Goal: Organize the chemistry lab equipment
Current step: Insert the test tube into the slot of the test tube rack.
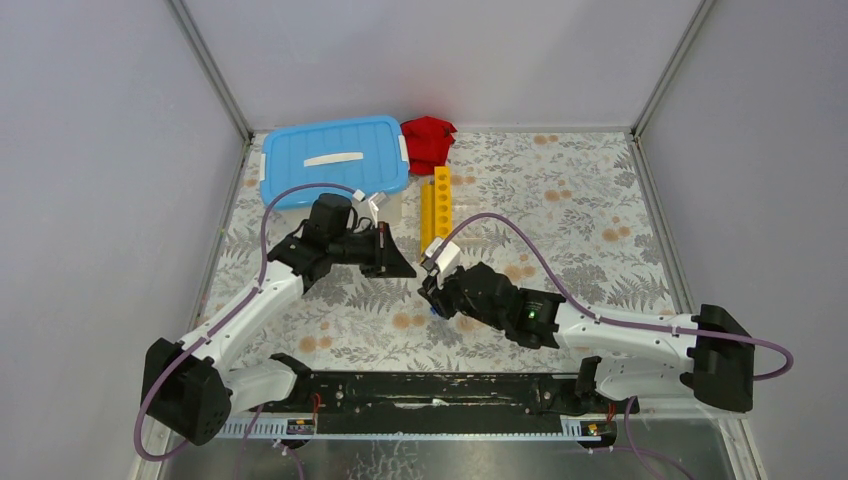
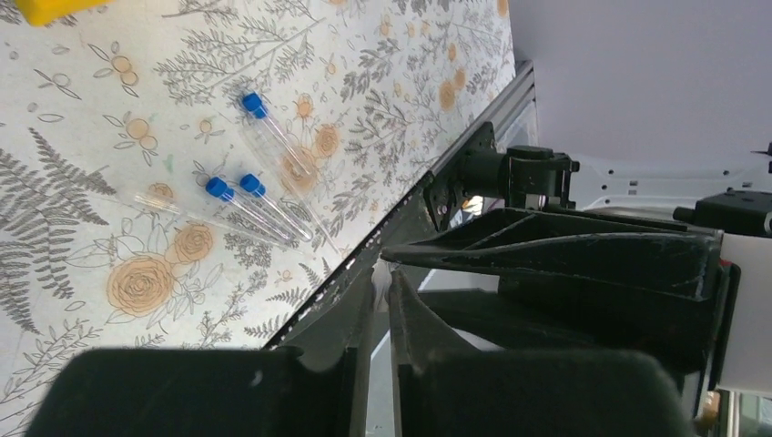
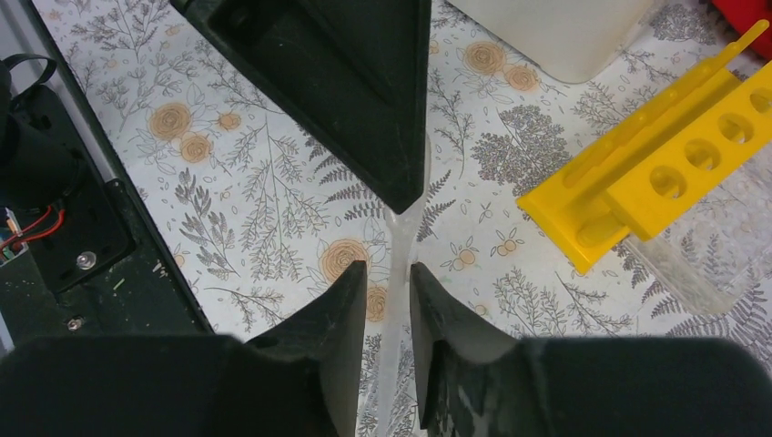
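A clear tube (image 3: pixel 401 244) hangs above the desk (image 3: pixel 264 196), between the two arms. The left end effector (image 3: pixel 406 198) is clenched on its upper end. The right end effector (image 3: pixel 388 278) flanks its lower part, fingers slightly parted; whether they pinch it I cannot tell. The yellow holed rack (image 3: pixel 692 155) lies nearby.

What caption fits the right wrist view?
Clear tube runs between the right claw's fingers, its far end gripped by the left claw; yellow rack lies to the right.
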